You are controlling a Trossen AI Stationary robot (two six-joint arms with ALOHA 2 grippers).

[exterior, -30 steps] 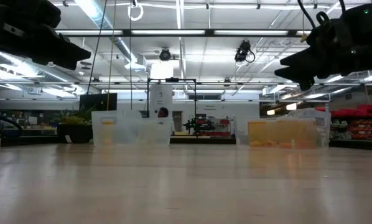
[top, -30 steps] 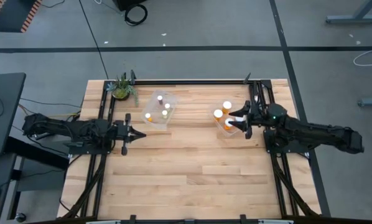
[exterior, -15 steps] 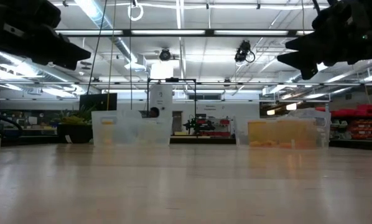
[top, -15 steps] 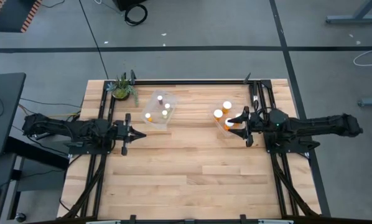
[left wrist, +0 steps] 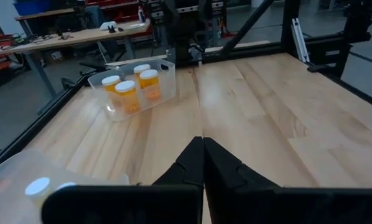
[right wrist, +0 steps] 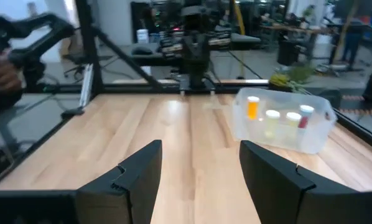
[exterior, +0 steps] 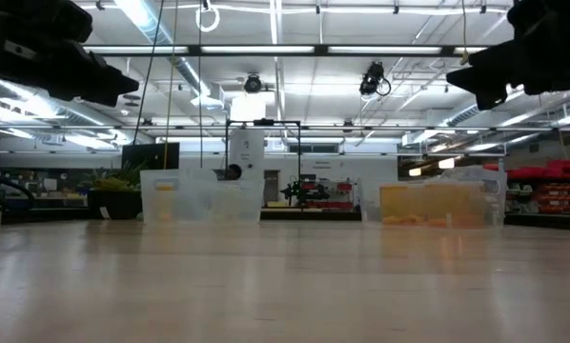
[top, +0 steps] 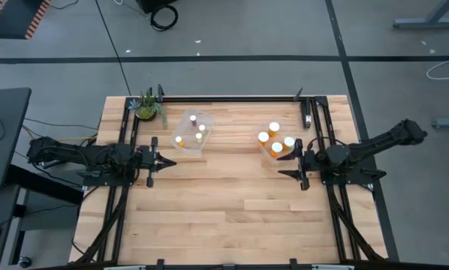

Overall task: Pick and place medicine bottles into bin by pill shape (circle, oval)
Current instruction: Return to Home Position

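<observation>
Two clear bins stand on the wooden table. The left bin (top: 191, 131) holds several small bottles with white caps; it also shows in the right wrist view (right wrist: 282, 121). The right bin (top: 275, 142) holds several orange bottles with white caps, also seen in the left wrist view (left wrist: 136, 87). My right gripper (top: 286, 165) is open and empty, just near of the right bin; its fingers spread wide in its wrist view (right wrist: 198, 162). My left gripper (top: 168, 160) is shut and empty, near and left of the left bin; its fingertips meet in its wrist view (left wrist: 203, 146).
A small green potted plant (top: 148, 105) stands at the far left corner. Black frame rails run along the table's left, right and far edges. The bare wooden top (top: 224, 202) spreads between the arms and toward the near edge.
My right gripper has drawn back from above the right bin toward the table's near edge and has risen a little. A white-capped orange bottle now shows uncovered in that bin, where the gripper stood.
</observation>
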